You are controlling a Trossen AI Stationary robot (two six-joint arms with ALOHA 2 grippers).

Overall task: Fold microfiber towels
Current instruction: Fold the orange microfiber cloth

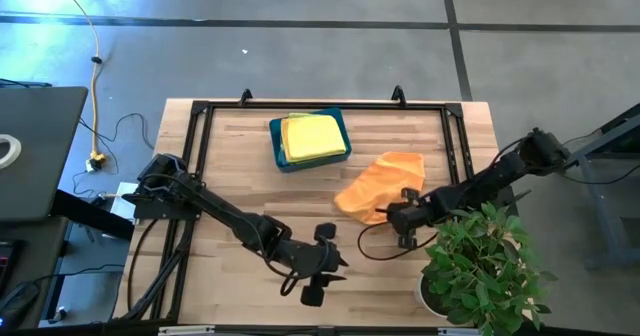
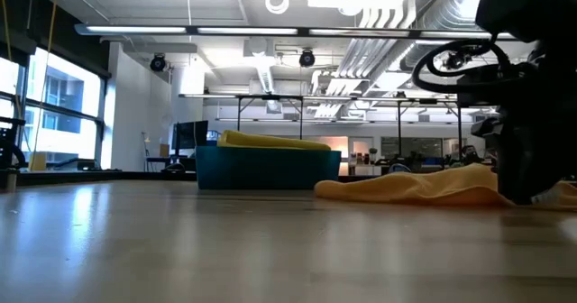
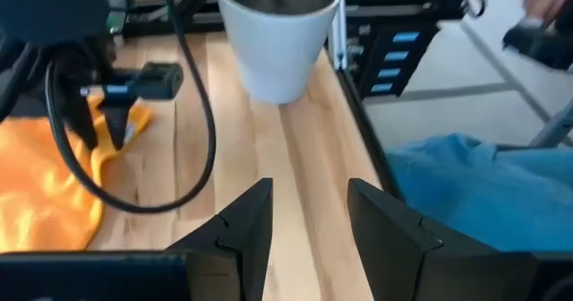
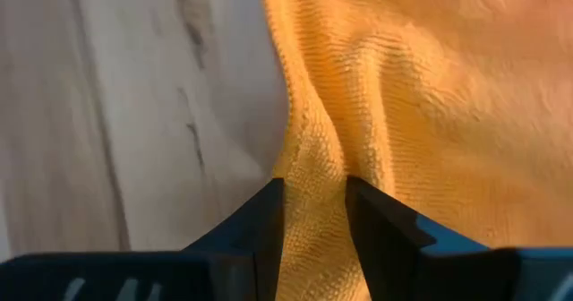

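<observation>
Nearest the counter's front edge, the left gripper (image 1: 318,276) hovers over bare wood, its jaws partly open with nothing between them. To its right and a little farther back, the right gripper (image 4: 313,211) is down at the near edge of the crumpled orange microfiber towel (image 1: 378,186), its jaws narrowly apart and closing around a raised fold of the cloth. A leafy green plant in a white pot (image 1: 480,261) stands just beside that arm at the front right corner. Farther back sits a rigid teal plastic bin (image 1: 277,143) holding a stack of folded yellow and lime green towels (image 1: 312,136). The light wooden slatted counter (image 1: 230,166) carries a black frame. Beyond it lies an open room with ceiling lights and exposed ducts.
</observation>
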